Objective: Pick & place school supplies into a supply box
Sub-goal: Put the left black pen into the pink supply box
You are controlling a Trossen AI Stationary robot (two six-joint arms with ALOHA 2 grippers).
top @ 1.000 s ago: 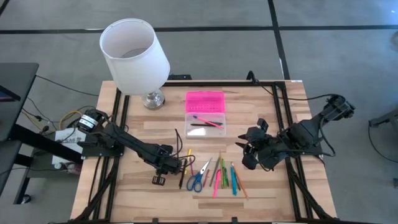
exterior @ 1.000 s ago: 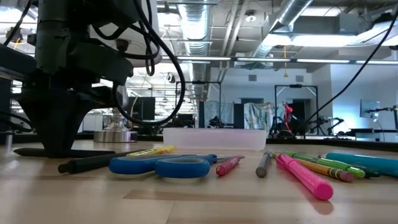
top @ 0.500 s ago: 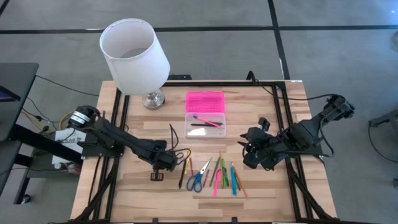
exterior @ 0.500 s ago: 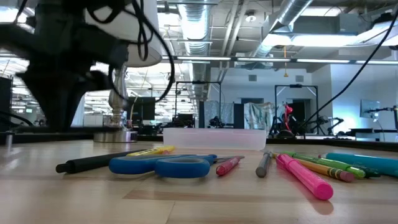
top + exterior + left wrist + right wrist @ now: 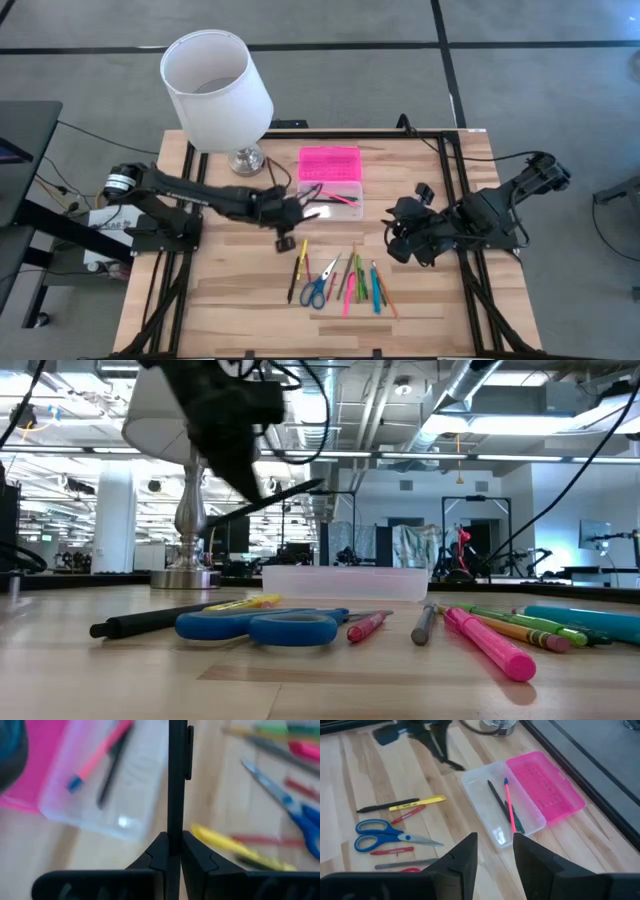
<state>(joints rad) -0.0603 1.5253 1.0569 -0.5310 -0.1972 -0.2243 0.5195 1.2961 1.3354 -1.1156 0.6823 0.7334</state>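
My left gripper hangs above the table beside the left side of the supply box and is shut on a black pen. In the low view the pen slants up in the air. The box lies open: its clear base holds a pink pen and dark ones, and its pink lid lies on the far side. Several more pens, markers and the blue-handled scissors lie on the wood nearer the front edge. My right gripper is open, raised to the right of the pile. My left gripper pinches the black pen between its two fingers near its middle. The pen lies crosswise to the fingers, sticking out on both sides. It is lifted clear of the table, and one end reaches toward the box.
A white lampshade on a metal base stands at the far left, close to the left of the box. Black frame rails run along both sides of the table. Bare wood lies left of the pen pile and near the front edge.
My left gripper has risen from the table at the left of the pen pile and moved toward the far edge and right, up to the box, carrying the black pen lifted clear. The other pens and the scissors have stayed where they were.
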